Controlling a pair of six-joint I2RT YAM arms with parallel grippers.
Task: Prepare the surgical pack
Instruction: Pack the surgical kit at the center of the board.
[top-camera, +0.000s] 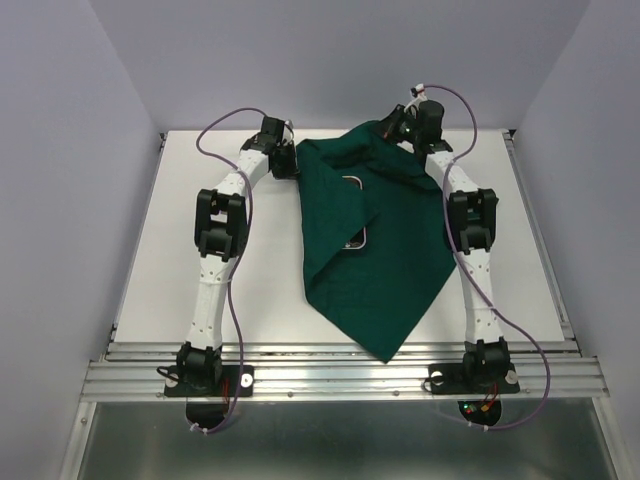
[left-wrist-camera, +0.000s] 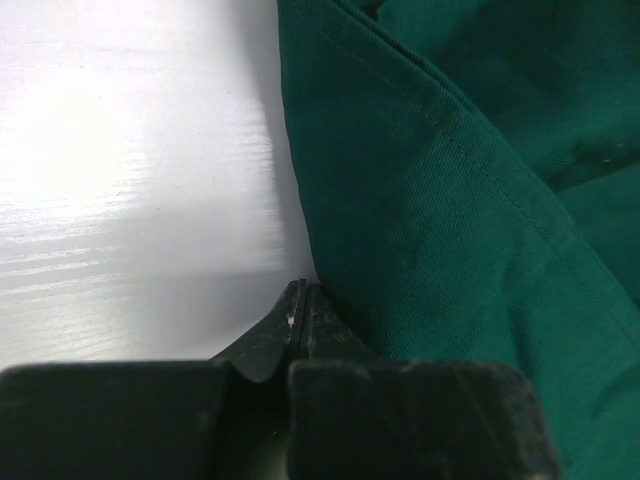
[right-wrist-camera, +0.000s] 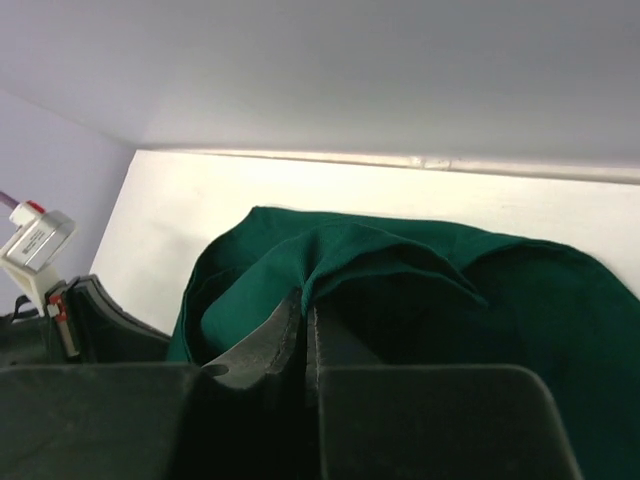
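The drape (top-camera: 390, 250) lies on the table (top-camera: 275, 300), folded over the tray (top-camera: 355, 241), which is mostly hidden. Its far corner is pinched in the right fingers (right-wrist-camera: 270, 340), probably for folding. The left fingers (left-wrist-camera: 275, 340) are clenched at its left edge; whether they hold any cloth cannot be told. Both arms are stretched far forward.

We see a glossy white tabletop (top-camera: 270, 290), ribbed aluminium rails (top-camera: 340, 378) running along its near edge, and pale lilac walls (top-camera: 330, 60) enclosing 3 sides.
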